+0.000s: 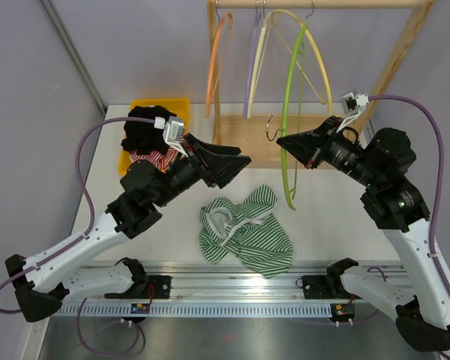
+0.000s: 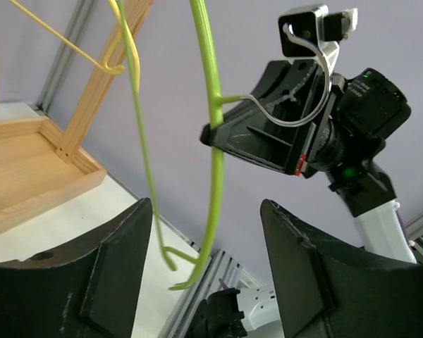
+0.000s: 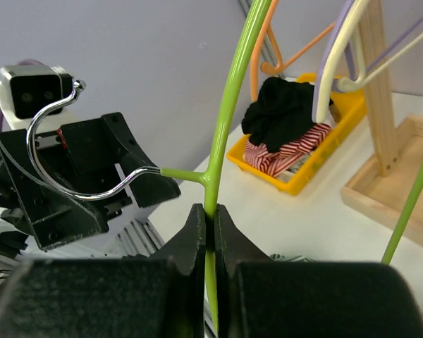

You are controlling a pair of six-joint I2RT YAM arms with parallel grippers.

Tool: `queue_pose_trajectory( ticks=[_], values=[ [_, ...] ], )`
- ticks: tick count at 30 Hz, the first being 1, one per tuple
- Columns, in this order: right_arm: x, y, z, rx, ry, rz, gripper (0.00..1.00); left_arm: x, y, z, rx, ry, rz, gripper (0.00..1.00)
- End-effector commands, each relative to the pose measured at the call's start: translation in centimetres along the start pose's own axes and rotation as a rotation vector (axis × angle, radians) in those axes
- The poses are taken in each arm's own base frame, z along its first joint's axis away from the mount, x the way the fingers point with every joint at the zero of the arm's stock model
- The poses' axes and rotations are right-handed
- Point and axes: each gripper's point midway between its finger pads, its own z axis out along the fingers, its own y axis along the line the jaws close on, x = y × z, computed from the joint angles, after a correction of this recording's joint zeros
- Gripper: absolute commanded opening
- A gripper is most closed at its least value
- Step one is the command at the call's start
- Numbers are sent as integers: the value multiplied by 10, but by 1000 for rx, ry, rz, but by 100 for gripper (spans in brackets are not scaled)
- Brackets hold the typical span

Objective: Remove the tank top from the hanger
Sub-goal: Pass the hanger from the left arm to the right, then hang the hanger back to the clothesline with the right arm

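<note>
White tabletop [image 1: 337,217], pale walls, and a wooden rack [image 1: 405,45] at the back with a row of hangers on its rail. Down on the table, between the two arms, the striped tank top [image 1: 247,232] lies crumpled. It is off the green hanger [image 1: 286,184], which the right gripper [image 1: 280,140] pinches tight by its stem, up in the air. Facing it, the left gripper [image 1: 244,157] hovers with jaws wide, nothing between them. A yellow bin [image 1: 181,105] of clothes sits back left.

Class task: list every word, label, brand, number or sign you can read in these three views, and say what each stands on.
No text can be read in any view.
Faint pale marks on the right arm's black wrist housing, seen in the left wrist view: too small and blurred to read.
</note>
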Motion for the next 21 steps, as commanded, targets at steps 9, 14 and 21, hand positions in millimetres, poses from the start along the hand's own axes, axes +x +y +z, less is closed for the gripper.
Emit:
queue_pose_trajectory(
  ticks=[9, 14, 21],
  values=[
    [-45, 32, -28, 40, 26, -59, 0, -29, -13, -30, -17, -56, 74, 68],
    [-74, 55, -15, -92, 38, 37, 0, -30, -13, -42, -22, -64, 75, 68],
    [-122, -2, -21, -10, 4, 105, 0, -35, -14, -59, -40, -73, 97, 68]
  ],
)
